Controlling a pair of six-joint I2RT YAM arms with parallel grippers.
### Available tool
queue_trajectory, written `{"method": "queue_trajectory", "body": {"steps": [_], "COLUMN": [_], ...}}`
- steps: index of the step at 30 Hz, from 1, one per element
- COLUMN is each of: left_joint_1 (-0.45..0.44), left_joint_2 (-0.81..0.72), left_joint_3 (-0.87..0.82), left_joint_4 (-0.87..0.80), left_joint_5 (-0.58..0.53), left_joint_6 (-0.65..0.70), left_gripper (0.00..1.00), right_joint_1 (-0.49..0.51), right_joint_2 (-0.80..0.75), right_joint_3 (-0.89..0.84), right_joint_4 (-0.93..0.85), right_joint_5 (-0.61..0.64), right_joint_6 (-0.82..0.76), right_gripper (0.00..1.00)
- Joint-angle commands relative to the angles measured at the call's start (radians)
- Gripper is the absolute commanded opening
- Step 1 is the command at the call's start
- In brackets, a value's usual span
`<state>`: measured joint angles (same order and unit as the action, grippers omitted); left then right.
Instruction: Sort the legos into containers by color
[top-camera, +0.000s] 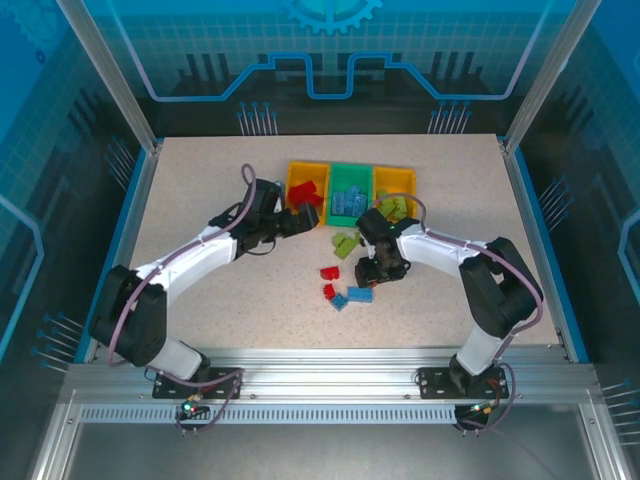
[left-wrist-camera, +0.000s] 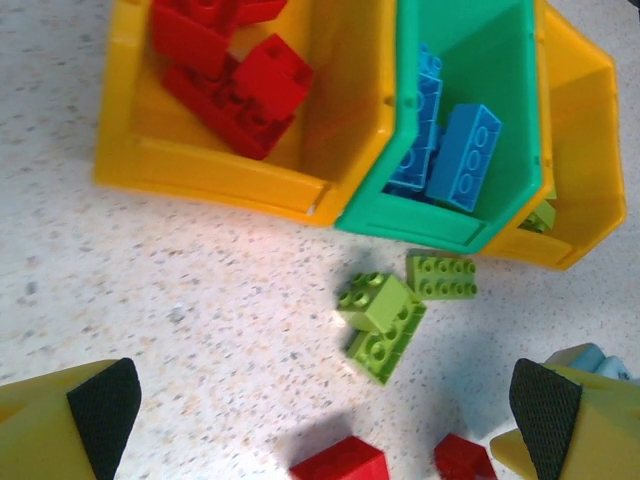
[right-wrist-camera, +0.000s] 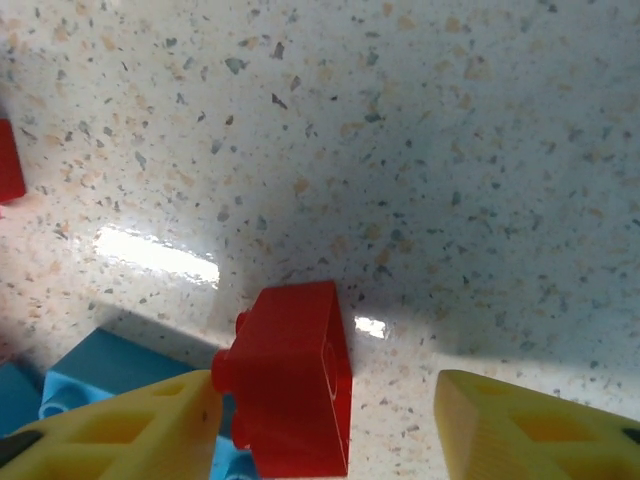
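Note:
My right gripper (right-wrist-camera: 330, 400) hangs low over the table, open, straddling a red lego (right-wrist-camera: 295, 380). Its left finger (right-wrist-camera: 150, 425) touches the brick's studs, and the right finger (right-wrist-camera: 520, 425) stands apart from it. A blue lego (right-wrist-camera: 90, 370) lies just left of it. My left gripper (left-wrist-camera: 322, 415) is open and holds nothing, above the table in front of the containers. The left orange-yellow bin (left-wrist-camera: 230, 175) holds red legos (left-wrist-camera: 235, 80). The green bin (left-wrist-camera: 400, 220) holds blue legos (left-wrist-camera: 460, 155). The right orange-yellow bin (left-wrist-camera: 585, 130) stands beside it.
Three lime green legos (left-wrist-camera: 385, 315) (left-wrist-camera: 442, 275) lie in front of the bins. Red legos (top-camera: 330, 272) and blue legos (top-camera: 360, 294) lie loose mid-table beside my right gripper (top-camera: 378, 272). My left gripper (top-camera: 297, 218) is near the left bin (top-camera: 300, 175).

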<state>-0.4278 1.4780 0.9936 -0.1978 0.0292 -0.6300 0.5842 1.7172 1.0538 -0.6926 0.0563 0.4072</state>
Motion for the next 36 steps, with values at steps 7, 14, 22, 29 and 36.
{"method": "queue_trajectory", "body": {"steps": [7, 14, 22, 29, 36], "left_joint_1": [0.037, 0.037, 0.037, 0.013, -0.077], "left_joint_2": [-0.146, -0.213, -0.260, -0.271, -0.247], "left_joint_3": [-0.135, -0.203, -0.299, -0.337, -0.322], "left_joint_4": [-0.064, -0.173, -0.198, -0.192, -0.223], "left_joint_5": [-0.075, -0.140, -0.127, -0.091, -0.102], "left_joint_6": [0.003, 0.008, -0.046, -0.043, -0.107], "left_gripper": [0.99, 0.99, 0.99, 0.99, 0.99], "right_joint_1": [0.035, 0.026, -0.052, -0.076, -0.098], "right_joint_2": [0.013, -0.040, 0.164, 0.482, 0.731], "right_joint_3": [0.091, 0.256, 0.576, 0.998, 1.309], "right_joint_4": [-0.061, -0.062, 0.074, -0.017, -0.137], "right_joint_5": [0.072, 0.002, -0.273, -0.294, -0.242], "right_joint_6": [0.008, 0.044, 0.212, 0.295, 0.342], "right_gripper": [0.32, 0.30, 0.29, 0.30, 0.39]}}
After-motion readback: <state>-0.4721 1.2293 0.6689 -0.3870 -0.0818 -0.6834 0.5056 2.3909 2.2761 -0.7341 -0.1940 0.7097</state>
